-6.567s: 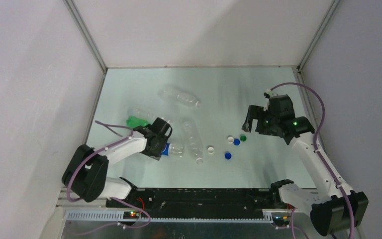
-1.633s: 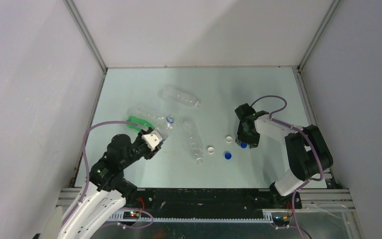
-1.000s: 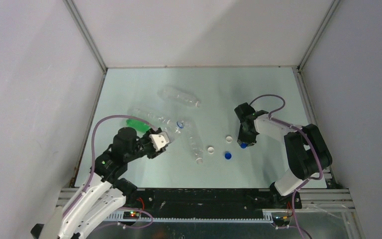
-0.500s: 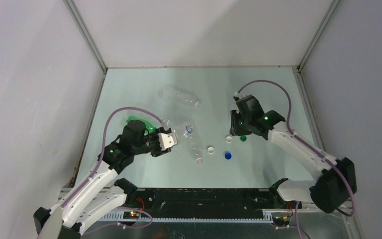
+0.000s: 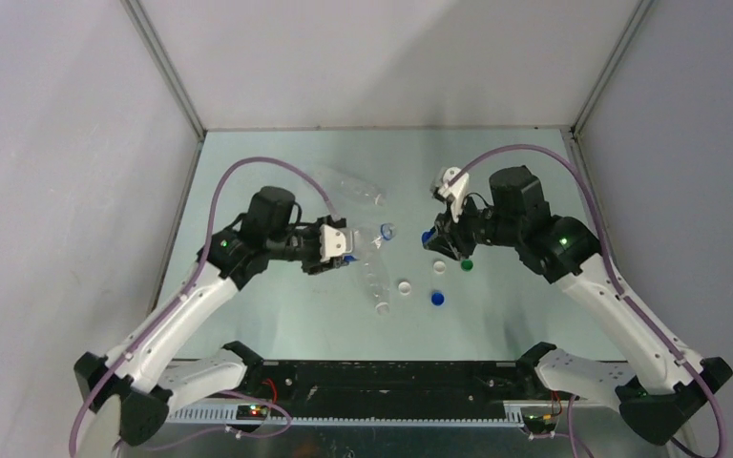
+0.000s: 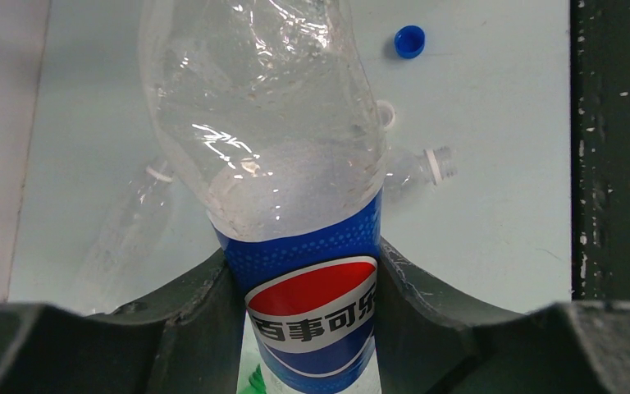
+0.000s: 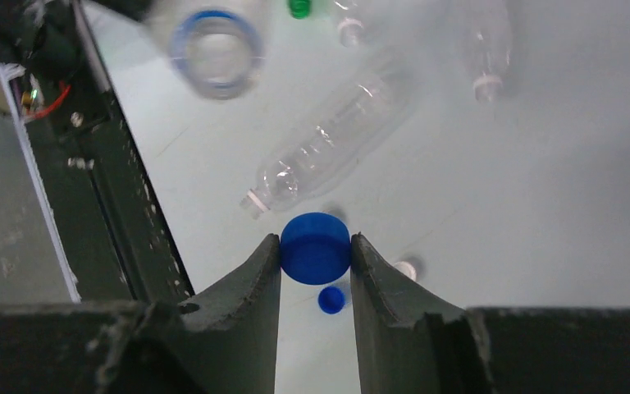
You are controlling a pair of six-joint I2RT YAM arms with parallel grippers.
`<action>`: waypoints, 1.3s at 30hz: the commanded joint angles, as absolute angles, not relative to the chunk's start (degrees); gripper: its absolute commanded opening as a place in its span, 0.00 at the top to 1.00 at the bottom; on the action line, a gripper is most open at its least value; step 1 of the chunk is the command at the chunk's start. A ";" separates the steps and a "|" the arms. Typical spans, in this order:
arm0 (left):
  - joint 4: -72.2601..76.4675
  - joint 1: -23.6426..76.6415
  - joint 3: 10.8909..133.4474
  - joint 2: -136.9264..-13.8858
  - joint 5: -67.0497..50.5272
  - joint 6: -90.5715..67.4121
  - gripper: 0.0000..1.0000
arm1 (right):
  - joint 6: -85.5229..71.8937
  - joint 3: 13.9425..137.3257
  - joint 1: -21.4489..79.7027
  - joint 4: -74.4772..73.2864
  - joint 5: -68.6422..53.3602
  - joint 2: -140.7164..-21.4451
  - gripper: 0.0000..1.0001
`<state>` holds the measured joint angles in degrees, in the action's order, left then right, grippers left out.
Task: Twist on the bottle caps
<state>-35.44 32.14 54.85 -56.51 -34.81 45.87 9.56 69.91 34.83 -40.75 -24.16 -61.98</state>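
I am at the step of bringing one cap to one bottle, both lifted off the table (image 5: 277, 153), with nothing threaded yet. My left gripper (image 5: 334, 250) is closed around the Pepsi bottle (image 6: 271, 148), jaws pressed on either side of the label band, the clear crumpled body reaching out ahead of them. My right gripper (image 7: 314, 264) is pinched almost closed on a blue cap (image 7: 316, 245), a finger on each side of its rim. From above, the bottle mouth (image 7: 217, 51) with its blue neck ring lies at about 9 o'clock from the cap, near but clearly apart; from my right wrist it sits at about 11 o'clock, off my line and somewhat blurred. I cannot tell which way the cap's open side faces. As I judge it, the next move calls for lining the cap's axis up with the neck, closing the gap, seating the cap square on the thread, then turning my right wrist while the left holds firm; this soft bottle may buckle or twist under a hard push. Lying below on the table are a second blue cap (image 5: 437, 298), a green cap (image 5: 467, 264) and a clear bottle (image 5: 374, 277).
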 commanded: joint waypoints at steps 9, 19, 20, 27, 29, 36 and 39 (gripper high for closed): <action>-54.60 33.33 69.97 -68.21 -44.40 56.57 1.00 | 50.33 71.46 35.30 -40.41 -40.61 -55.38 1.00; -56.89 35.87 72.89 -70.13 -43.85 56.87 1.00 | 59.37 71.46 36.21 -42.18 -46.13 -56.21 1.00; -56.88 36.10 73.11 -70.31 -43.85 56.80 1.00 | 59.66 71.46 36.52 -42.36 -46.36 -56.46 1.00; -56.69 37.51 74.55 -70.97 -44.16 56.34 1.00 | 60.28 71.46 38.06 -42.37 -49.03 -57.39 1.00; -56.26 37.64 74.68 -70.87 -44.38 56.09 1.00 | 60.30 71.03 38.47 -42.07 -49.30 -57.55 1.00; -55.89 38.20 74.88 -70.87 -45.18 55.73 1.00 | 60.27 69.72 39.17 -41.24 -49.04 -57.63 1.00; -56.06 38.43 75.03 -71.16 -45.21 55.80 1.00 | 60.24 69.47 39.12 -40.74 -48.94 -57.82 1.00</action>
<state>-56.69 37.80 72.60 -71.13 -42.87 55.53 59.20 69.84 38.87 -42.48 -47.83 -57.54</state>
